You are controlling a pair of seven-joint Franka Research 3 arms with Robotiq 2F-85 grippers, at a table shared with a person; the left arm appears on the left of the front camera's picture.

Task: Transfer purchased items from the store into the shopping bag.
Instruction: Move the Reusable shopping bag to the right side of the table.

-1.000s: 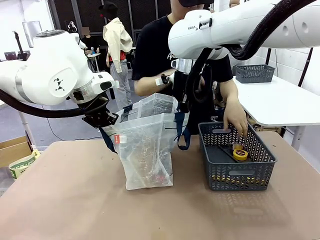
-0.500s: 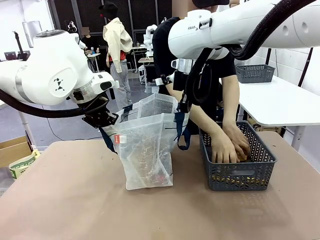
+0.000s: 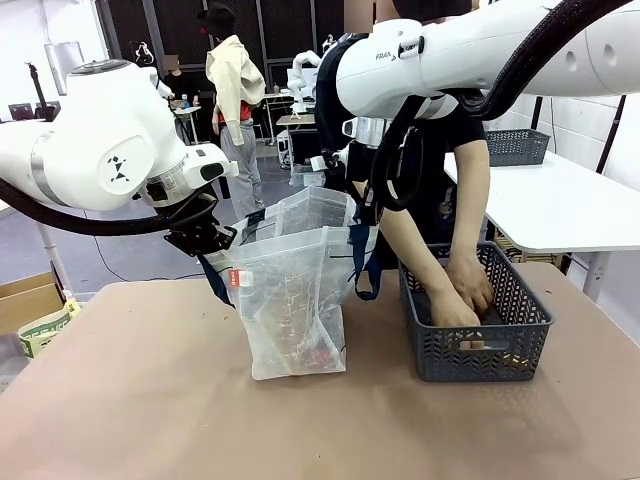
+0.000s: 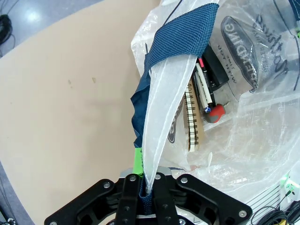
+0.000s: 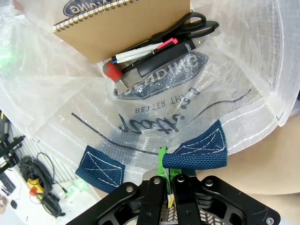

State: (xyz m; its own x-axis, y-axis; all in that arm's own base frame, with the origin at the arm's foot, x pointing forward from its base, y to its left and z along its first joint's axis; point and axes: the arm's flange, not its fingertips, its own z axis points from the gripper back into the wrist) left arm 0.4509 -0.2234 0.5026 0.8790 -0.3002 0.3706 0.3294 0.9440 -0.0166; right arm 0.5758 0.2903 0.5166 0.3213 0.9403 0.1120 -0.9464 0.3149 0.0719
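The translucent shopping bag (image 3: 295, 300) stands upright mid-table, its mouth held wide. My left gripper (image 3: 205, 238) is shut on its left rim and navy strap (image 4: 180, 42); in the left wrist view the left gripper (image 4: 146, 187) pinches both. My right gripper (image 3: 365, 215) is shut on the right rim, seen in the right wrist view as the right gripper (image 5: 169, 183) next to a navy strap end (image 5: 199, 150). Inside lie a spiral notebook (image 5: 122, 23), scissors (image 5: 187, 23) and a red-tipped item (image 5: 111, 70). The person's hands (image 3: 455, 305) reach into the dark grey store basket (image 3: 480, 350), covering its items.
A cardboard box (image 3: 25, 300) sits off the table's left edge. A white side table (image 3: 560, 200) at the right carries another grey basket (image 3: 510, 145). The brown tabletop (image 3: 200, 420) in front of the bag is bare.
The person leaned in and put both hands down into the basket, covering the yellow roll seen before. Both arms and the bag stayed still.
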